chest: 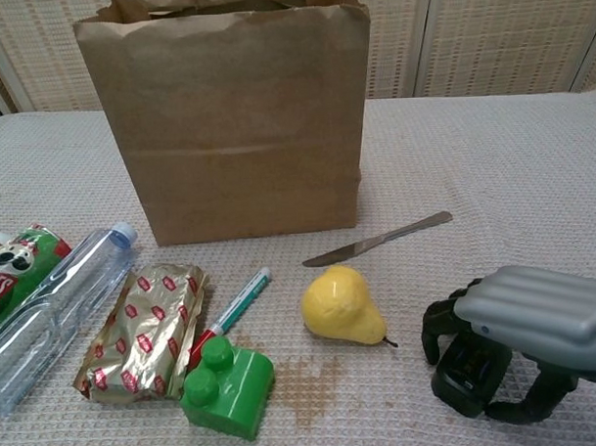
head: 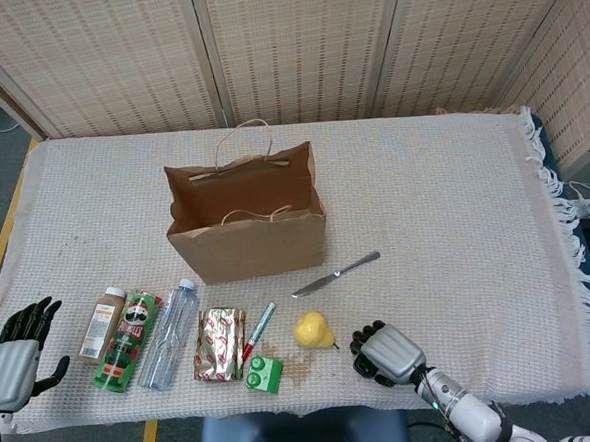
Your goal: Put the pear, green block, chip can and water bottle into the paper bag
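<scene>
The yellow pear [head: 312, 329] [chest: 342, 305] lies on the cloth near the front edge. Left of it are the green block [head: 263, 373] [chest: 225, 387], the water bottle [head: 170, 334] [chest: 51, 310] and the green chip can [head: 128, 339] [chest: 11, 262], both lying down. The brown paper bag [head: 246, 234] [chest: 236, 127] stands upright behind them, mouth up. My right hand [head: 383, 353] [chest: 532, 322] is down at the table just right of the pear, its fingers curled around a small black device [chest: 465, 379]. My left hand [head: 17, 348] rests at the front left corner, fingers apart, holding nothing.
A table knife [head: 335, 274] [chest: 377, 240] lies between bag and pear. A foil snack packet [head: 219, 344] [chest: 145, 331] and a marker pen [head: 260, 330] [chest: 232, 308] lie beside the green block. A brown drink bottle [head: 102, 323] sits left of the chip can.
</scene>
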Robot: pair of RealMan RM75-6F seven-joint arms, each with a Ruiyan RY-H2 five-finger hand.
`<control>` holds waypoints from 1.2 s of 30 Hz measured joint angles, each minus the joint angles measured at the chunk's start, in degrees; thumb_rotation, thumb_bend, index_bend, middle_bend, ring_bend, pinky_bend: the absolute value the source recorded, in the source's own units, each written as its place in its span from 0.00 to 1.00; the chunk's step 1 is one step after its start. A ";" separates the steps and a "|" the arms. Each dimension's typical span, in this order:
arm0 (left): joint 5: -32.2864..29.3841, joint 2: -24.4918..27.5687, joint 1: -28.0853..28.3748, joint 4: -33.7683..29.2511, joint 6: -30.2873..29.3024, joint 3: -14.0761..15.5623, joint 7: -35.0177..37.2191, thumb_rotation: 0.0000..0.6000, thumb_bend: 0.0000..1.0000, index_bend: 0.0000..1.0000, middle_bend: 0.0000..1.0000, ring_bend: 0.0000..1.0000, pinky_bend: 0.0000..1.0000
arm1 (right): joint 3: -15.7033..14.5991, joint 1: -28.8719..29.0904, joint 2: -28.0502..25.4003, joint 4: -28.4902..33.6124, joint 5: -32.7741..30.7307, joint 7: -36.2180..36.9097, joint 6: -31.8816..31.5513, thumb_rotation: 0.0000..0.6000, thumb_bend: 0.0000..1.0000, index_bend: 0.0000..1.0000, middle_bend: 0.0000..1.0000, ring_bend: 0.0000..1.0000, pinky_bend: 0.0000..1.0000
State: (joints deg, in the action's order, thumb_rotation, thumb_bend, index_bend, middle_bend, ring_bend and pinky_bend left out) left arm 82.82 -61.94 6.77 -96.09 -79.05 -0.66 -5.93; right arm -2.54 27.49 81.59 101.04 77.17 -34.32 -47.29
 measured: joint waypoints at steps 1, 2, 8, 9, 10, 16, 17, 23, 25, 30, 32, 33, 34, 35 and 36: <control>0.01 0.01 0.00 0.00 -0.01 0.00 0.06 1.00 0.36 0.00 0.00 0.00 0.09 | -0.03 0.01 0.24 -0.10 0.33 0.11 -0.45 1.00 0.35 0.64 0.51 0.55 0.60; 0.00 0.04 0.00 0.00 -0.01 -0.01 0.20 1.00 0.36 0.00 0.00 0.00 0.09 | -0.05 -0.05 0.37 -0.11 1.01 0.48 -1.23 1.00 0.37 0.70 0.56 0.60 0.65; -0.47 0.40 0.07 -0.44 0.80 0.17 0.86 1.00 0.36 0.00 0.00 0.00 0.09 | -0.02 -0.95 -1.41 1.93 5.75 5.27 -6.71 1.00 0.39 0.79 0.63 0.69 0.71; -0.51 0.49 0.09 -0.54 0.86 0.19 0.91 1.00 0.36 0.00 0.00 0.00 0.09 | 0.03 -1.18 -2.17 2.59 6.71 6.32 -7.89 1.00 0.39 0.79 0.63 0.69 0.71; -0.46 0.51 0.09 -0.56 0.77 0.18 0.91 1.00 0.36 0.00 0.00 0.00 0.09 | 0.08 -1.42 -3.06 3.34 7.74 7.38 -9.13 1.00 0.39 0.79 0.63 0.69 0.71; -0.40 0.49 0.04 -0.93 0.89 0.35 1.04 1.00 0.36 0.00 0.00 0.00 0.09 | 2.78 -2.19 -9.01 8.77 14.31 13.21 -17.87 1.00 0.39 0.79 0.63 0.69 0.71; -0.50 0.55 0.06 -1.14 1.07 0.41 1.03 1.00 0.36 0.00 0.00 0.00 0.09 | 4.24 -2.06 -9.41 9.50 14.93 14.07 -19.52 1.00 0.39 0.79 0.63 0.69 0.71; -0.96 0.48 0.15 -1.49 1.28 0.37 0.53 1.00 0.36 0.00 0.00 0.00 0.09 | 14.88 0.85 -9.00 11.88 14.25 15.95 -23.66 1.00 0.39 0.78 0.63 0.68 0.70; -1.15 0.56 0.17 -1.71 1.56 0.43 0.47 1.00 0.36 0.00 0.00 0.00 0.09 | 18.74 2.75 -7.80 11.75 12.49 15.49 -24.08 1.00 0.39 0.78 0.63 0.68 0.70; -1.40 0.81 0.13 -2.21 1.88 0.65 0.59 1.00 0.36 0.00 0.00 0.00 0.09 | 27.71 9.16 -2.25 9.36 3.43 12.59 -24.11 1.00 0.39 0.77 0.63 0.67 0.70; -1.44 1.05 0.10 -2.54 2.20 0.85 0.94 1.00 0.36 0.00 0.00 0.00 0.09 | 30.28 12.25 0.51 7.18 -0.45 10.62 -23.74 1.00 0.39 0.77 0.63 0.67 0.69; -1.45 1.20 0.11 -2.62 2.40 0.95 1.10 1.00 0.36 0.00 0.00 0.00 0.09 | 31.12 13.73 1.86 5.76 -2.11 9.56 -23.58 1.00 0.39 0.77 0.63 0.67 0.69; -1.46 1.38 0.13 -2.69 2.64 1.06 1.33 1.00 0.36 0.00 0.00 0.00 0.09 | 31.82 15.27 3.30 4.12 -3.76 8.37 -23.43 1.00 0.39 0.76 0.63 0.66 0.69; -1.50 1.50 0.15 -2.73 2.77 1.12 1.51 1.00 0.36 0.00 0.00 0.00 0.09 | 32.70 17.38 5.30 1.68 -5.92 6.67 -23.26 1.00 0.39 0.76 0.63 0.66 0.69; -1.54 1.62 0.16 -2.76 2.91 1.17 1.70 1.00 0.36 0.00 0.00 0.00 0.09 | 33.31 18.95 6.80 -0.28 -7.47 5.40 -23.14 1.00 0.39 0.76 0.63 0.66 0.68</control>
State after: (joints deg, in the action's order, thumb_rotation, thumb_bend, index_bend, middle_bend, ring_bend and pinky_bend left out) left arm 81.28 -60.31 6.93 -98.85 -76.14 0.51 -4.24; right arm 30.76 46.45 88.39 100.76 69.70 -28.91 -70.43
